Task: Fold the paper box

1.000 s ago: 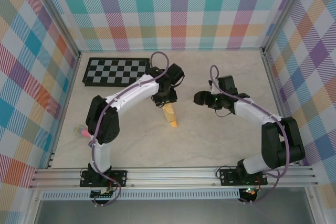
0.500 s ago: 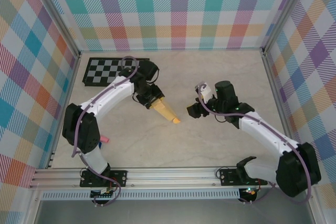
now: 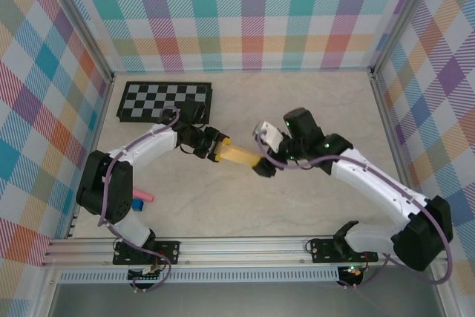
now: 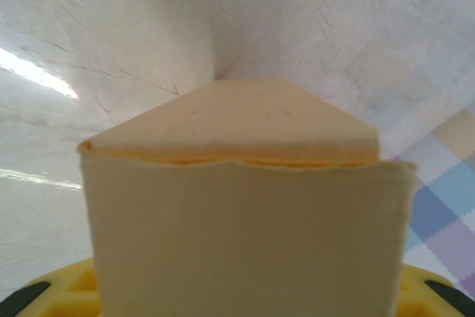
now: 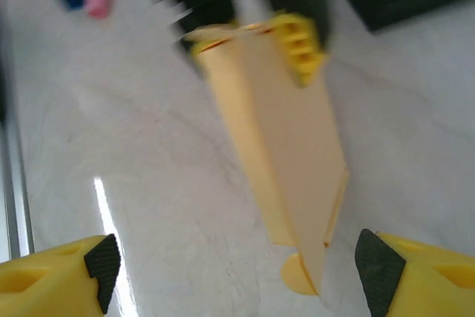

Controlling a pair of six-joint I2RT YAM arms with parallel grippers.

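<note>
The paper box is a folded yellow-orange card piece held just above the table's middle. My left gripper is shut on its left end. In the left wrist view the paper box takes up the lower half, a pointed flap at its far end, with my left gripper clamped round it. My right gripper stands open at the box's right tip. In the right wrist view the paper box runs down between the wide-apart fingers of my right gripper, touching neither pad. A small round tab sticks out at its near tip.
A black-and-white checkerboard lies at the back left, close behind the left arm. A pink stick and a small blue block lie near the left arm's base. Plaid walls enclose the table on three sides.
The left arm has swung the box's free tip up and to the right, laying it nearly level. The right gripper has moved left to the box's tip and opened wider.
</note>
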